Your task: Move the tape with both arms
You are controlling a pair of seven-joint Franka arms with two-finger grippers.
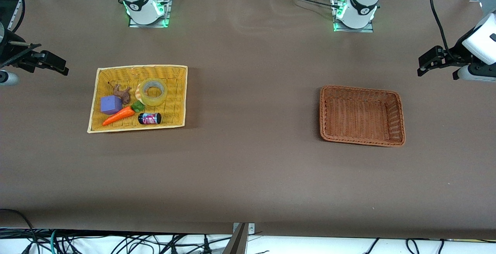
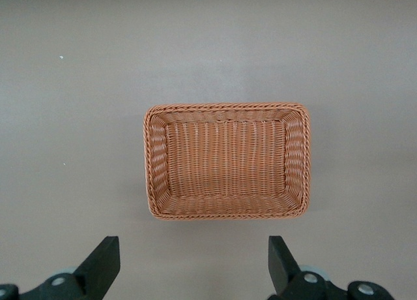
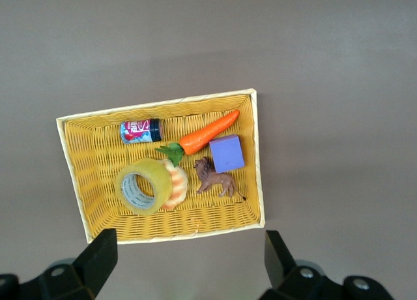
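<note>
**Front view: tape waits in the yellow basket, both arms parked wide**

Front view shows the brown tabletop (image 1: 248,176), matte and cloth-like, carrying two wicker trays well apart. The yellow basket (image 1: 101,91) sits toward the right arm's end; the brown basket (image 1: 401,118), tightly woven and holding nothing, sits toward the left arm's end.

The right gripper (image 1: 58,67) hovers over the tabletop at its own end, near the yellow basket, fingers (image 3: 98,261) spread wide. The left gripper (image 1: 426,63) waits over the opposite end, fingers (image 2: 101,264) likewise spread.

The tape (image 1: 153,92) lies flat in the yellow basket, a glossy translucent ring with a pale core, touching a striped croissant toy (image 3: 177,186). Beside it lie a purple block (image 1: 111,104), a carrot (image 1: 120,115), a small can (image 1: 149,118) nearest the front camera, and a lion figurine (image 3: 214,179).

The first step looks to be the right arm's pick. It should probably descend straight over the ring and pinch one wall, a finger inside the core (the smooth film may slip), choosing the side away from the croissant.
</note>
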